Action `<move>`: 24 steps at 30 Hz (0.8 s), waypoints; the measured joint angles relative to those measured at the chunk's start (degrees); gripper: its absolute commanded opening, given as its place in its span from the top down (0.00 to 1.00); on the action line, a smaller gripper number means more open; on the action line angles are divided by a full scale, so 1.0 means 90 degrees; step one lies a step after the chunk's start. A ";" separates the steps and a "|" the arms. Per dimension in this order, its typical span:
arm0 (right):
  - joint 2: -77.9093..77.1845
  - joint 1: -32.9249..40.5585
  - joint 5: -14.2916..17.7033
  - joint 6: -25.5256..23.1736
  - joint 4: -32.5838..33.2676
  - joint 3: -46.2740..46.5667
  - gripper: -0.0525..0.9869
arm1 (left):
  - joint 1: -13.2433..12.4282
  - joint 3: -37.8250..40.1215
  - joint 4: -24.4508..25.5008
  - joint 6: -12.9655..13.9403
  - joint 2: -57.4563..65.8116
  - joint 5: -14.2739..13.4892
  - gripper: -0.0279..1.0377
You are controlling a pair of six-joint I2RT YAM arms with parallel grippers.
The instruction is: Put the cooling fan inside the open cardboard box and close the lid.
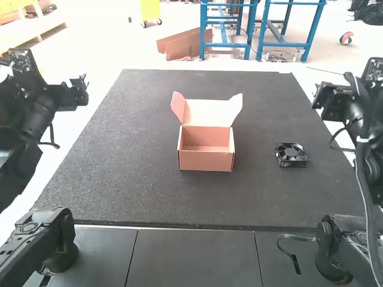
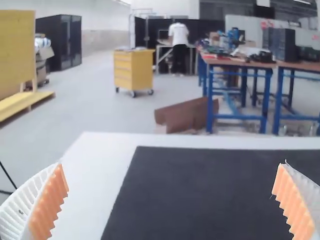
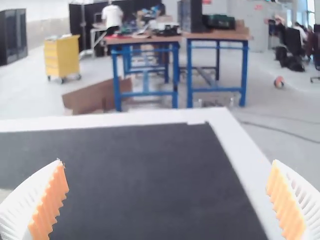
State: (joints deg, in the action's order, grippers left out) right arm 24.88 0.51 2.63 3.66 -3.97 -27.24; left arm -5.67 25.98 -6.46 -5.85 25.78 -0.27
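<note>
Well, the small black fan [image 1: 291,155] lies flat on the dark mat [image 1: 119,155], right of centre in the high view, near the open cardboard box [image 1: 206,148] at centre. It looks light and rigid with delicate blades, so pinch across its square frame. The left gripper [image 2: 170,212] and right gripper [image 3: 167,207] are spread wide, empty.

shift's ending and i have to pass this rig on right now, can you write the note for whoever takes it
Left hand: open, empty, at the left side of the mat.
Right hand: open, empty, at the mat's right side.
Cardboard box: mid-mat, lid standing up, no fan inside.
Cooling fan: flat on the mat to the box's right, apart from it.
Done: nothing yet.
Left: grasp the fan, set it in the box, close the lid.
</note>
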 measured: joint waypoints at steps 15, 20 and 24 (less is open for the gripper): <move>0.3356 -0.0005 0.0168 -0.0352 0.3798 -0.3128 0.08 | 0.0000 0.2001 0.2885 0.0005 0.1559 -0.0801 0.06; 0.3842 -0.0007 0.0170 -0.0379 0.4510 -0.3526 0.08 | 0.0000 0.2023 0.3279 0.0243 0.1843 -0.1197 0.06; 0.4017 -0.0049 0.0170 -0.0602 0.4699 -0.3844 0.08 | 0.0007 0.2025 0.3485 0.0425 0.1979 -0.1209 0.07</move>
State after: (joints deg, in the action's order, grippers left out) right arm 61.04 0.08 4.16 -1.76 38.33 -61.84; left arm -5.61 44.21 24.91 -2.02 43.59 -11.16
